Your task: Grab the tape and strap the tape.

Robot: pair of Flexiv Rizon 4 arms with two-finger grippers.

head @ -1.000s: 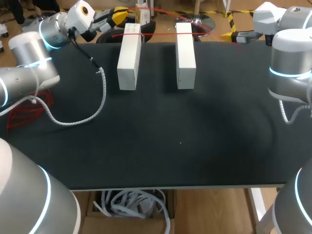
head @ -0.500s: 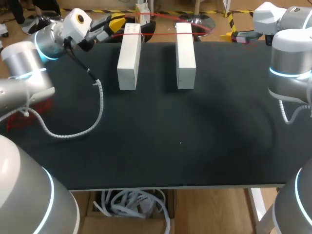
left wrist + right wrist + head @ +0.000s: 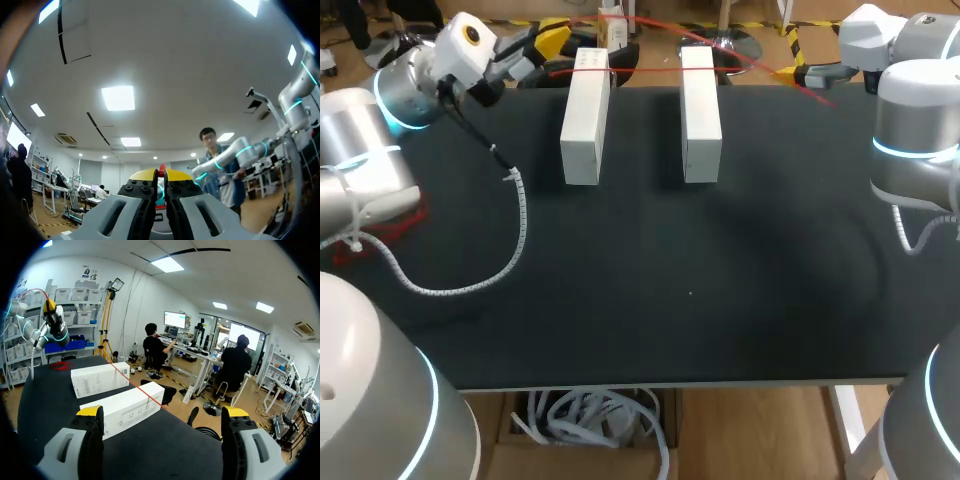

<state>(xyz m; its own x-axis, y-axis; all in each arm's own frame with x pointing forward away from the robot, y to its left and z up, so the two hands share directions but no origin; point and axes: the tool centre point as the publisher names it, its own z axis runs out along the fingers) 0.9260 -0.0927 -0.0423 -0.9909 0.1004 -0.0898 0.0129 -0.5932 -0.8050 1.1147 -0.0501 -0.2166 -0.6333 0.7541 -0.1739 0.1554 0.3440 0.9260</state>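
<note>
A thin red tape (image 3: pixel 650 70) stretches from my left gripper (image 3: pixel 548 42) across the far ends of two white boxes (image 3: pixel 585 115) (image 3: pixel 700 112) at the back of the black table. Its far end trails near my right gripper (image 3: pixel 798 72) at the table's back right edge. The left gripper is shut, and the left wrist view shows a red bit of tape (image 3: pixel 161 172) pinched between its yellow tips. My right gripper (image 3: pixel 162 416) stands wide open with nothing between its fingers; ahead of it the tape (image 3: pixel 137 386) crosses both boxes (image 3: pixel 122 407).
A white coiled cable (image 3: pixel 510 235) lies in a loop on the left of the table (image 3: pixel 690 290), hanging from my left arm. A loose heap of red tape (image 3: pixel 385 225) sits at the table's left edge.
My left arm has swung further to the left at the back edge, keeping hold of the tape. The coiled cable followed it. The tape's loose end near the right gripper has shifted.
</note>
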